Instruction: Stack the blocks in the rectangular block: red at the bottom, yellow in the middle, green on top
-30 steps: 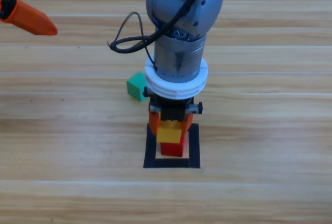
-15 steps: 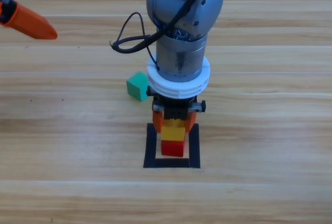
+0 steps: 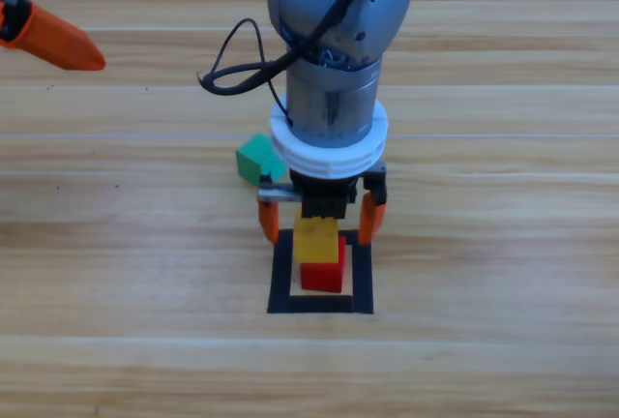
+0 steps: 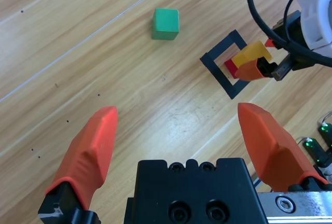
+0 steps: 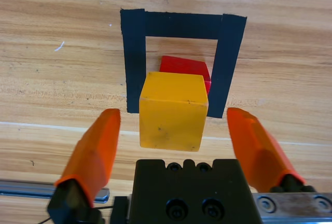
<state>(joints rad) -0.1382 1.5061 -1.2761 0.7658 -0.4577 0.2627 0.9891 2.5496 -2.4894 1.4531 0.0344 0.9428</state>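
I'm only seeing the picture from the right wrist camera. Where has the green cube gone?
Observer: The green cube lies on the bare wood outside the black tape frame, behind the right arm in the high view.
Operator: Is there a second arm?
Observer: Yes. The left gripper waits at the table's far left edge, open and holding nothing.
Operator: Is the yellow cube really sitting on the red one?
Observer: The left wrist view shows the yellow cube on top of the red cube, with the right gripper open around them.

Yellow cube (image 3: 317, 241) atop red cube (image 3: 321, 277) inside black tape frame (image 3: 281, 283); green cube (image 3: 254, 160) apart.
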